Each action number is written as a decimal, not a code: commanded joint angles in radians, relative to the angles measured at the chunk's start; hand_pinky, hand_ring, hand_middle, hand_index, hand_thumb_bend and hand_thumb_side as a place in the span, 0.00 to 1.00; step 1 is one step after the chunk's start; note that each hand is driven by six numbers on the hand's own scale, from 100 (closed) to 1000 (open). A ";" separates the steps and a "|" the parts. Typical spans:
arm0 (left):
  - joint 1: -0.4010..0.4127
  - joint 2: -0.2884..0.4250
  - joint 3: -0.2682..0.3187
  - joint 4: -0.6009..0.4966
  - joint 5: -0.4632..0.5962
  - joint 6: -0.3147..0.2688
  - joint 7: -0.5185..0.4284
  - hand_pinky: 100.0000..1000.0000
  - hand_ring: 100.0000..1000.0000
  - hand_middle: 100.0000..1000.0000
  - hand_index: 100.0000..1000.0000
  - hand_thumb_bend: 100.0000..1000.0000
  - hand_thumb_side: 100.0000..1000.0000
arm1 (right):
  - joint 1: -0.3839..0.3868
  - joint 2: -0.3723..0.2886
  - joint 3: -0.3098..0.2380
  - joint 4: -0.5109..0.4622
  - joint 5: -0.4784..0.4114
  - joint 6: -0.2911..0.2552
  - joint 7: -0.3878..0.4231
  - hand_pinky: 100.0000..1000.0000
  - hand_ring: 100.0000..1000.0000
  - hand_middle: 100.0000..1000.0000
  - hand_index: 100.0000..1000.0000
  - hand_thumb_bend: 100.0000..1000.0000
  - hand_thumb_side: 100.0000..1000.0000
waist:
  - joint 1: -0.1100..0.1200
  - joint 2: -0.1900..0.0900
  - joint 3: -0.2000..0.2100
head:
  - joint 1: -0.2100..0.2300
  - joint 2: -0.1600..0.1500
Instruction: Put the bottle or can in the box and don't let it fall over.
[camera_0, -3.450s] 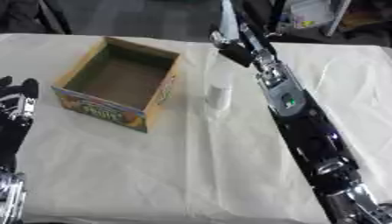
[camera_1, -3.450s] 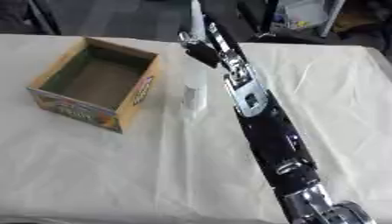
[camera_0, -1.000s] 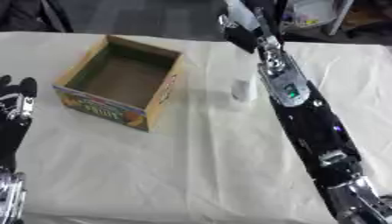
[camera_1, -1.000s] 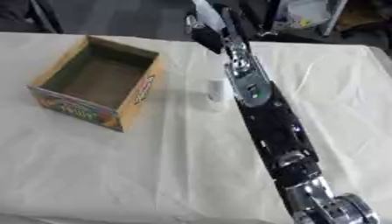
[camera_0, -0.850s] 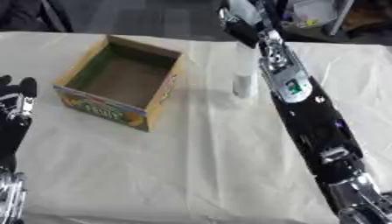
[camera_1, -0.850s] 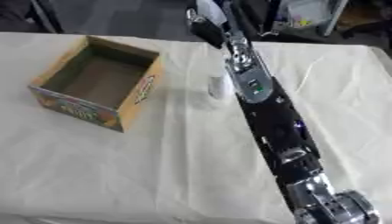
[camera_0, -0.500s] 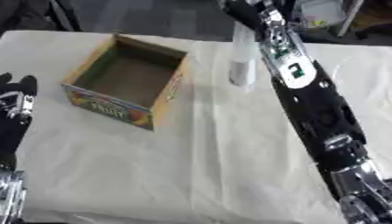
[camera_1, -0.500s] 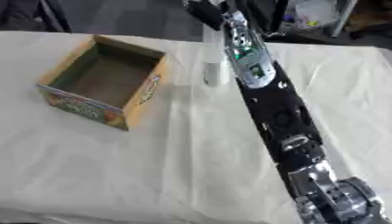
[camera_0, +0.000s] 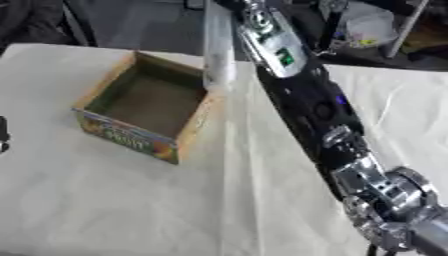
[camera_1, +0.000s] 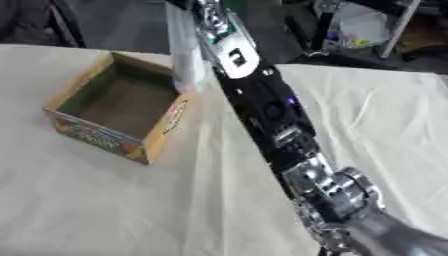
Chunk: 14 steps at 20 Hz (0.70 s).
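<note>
A cream-white cloth covers the table (camera_0: 122, 200), creased in long folds running near to far. Across it, from the near right corner to the far middle, stretches the robot's right arm (camera_0: 302, 95), black with silver joints and a small green patch on a pale panel up near the wrist. The right hand itself lies past the top edge of both views, so whether its fingers are curled or straight cannot be told.

Left of the arm sits the open cardboard box (camera_0: 149, 112), turned at an angle so one corner points toward the near side. Its inside is plain dark brown and holds nothing that can be seen. The near outer wall carries a printed label in green, yellow and orange; there is lettering on it, but it is too blurred to read.

The bottle (camera_0: 217, 47) is a pale, see-through, tall narrow shape with its long axis upright, top toward the far side of the scene. It shows just at the box's far right corner, its lower end level with the rim there and its upper end running out of view beside the wrist. It hangs above the table, held by the right hand. No label shows on it.

Behind the table are dark floor, a metal stand and a clear bag (camera_0: 372, 27) with something yellow inside. A sliver of the left hand (camera_0: 3, 135) shows at the left edge.
</note>
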 joint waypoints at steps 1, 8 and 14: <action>-0.038 -0.004 -0.023 0.005 0.006 -0.004 -0.026 0.64 0.59 0.60 0.78 0.56 0.53 | -0.044 -0.017 -0.012 0.004 -0.021 -0.005 0.002 0.76 0.94 0.40 0.42 0.00 0.37 | 0.001 0.000 0.029 | -0.074 -0.037; -0.065 -0.011 -0.027 0.032 0.011 -0.004 -0.031 0.64 0.59 0.60 0.78 0.56 0.53 | -0.019 0.016 -0.025 0.098 -0.002 -0.030 0.048 0.80 0.98 0.44 0.46 0.00 0.36 | -0.009 0.020 0.066 | -0.138 -0.051; -0.064 -0.011 -0.022 0.038 0.008 -0.008 -0.024 0.64 0.59 0.60 0.78 0.56 0.53 | 0.018 0.030 -0.027 0.116 -0.062 -0.200 0.193 0.94 1.00 0.98 1.00 0.00 0.54 | -0.013 0.018 0.045 | -0.136 -0.055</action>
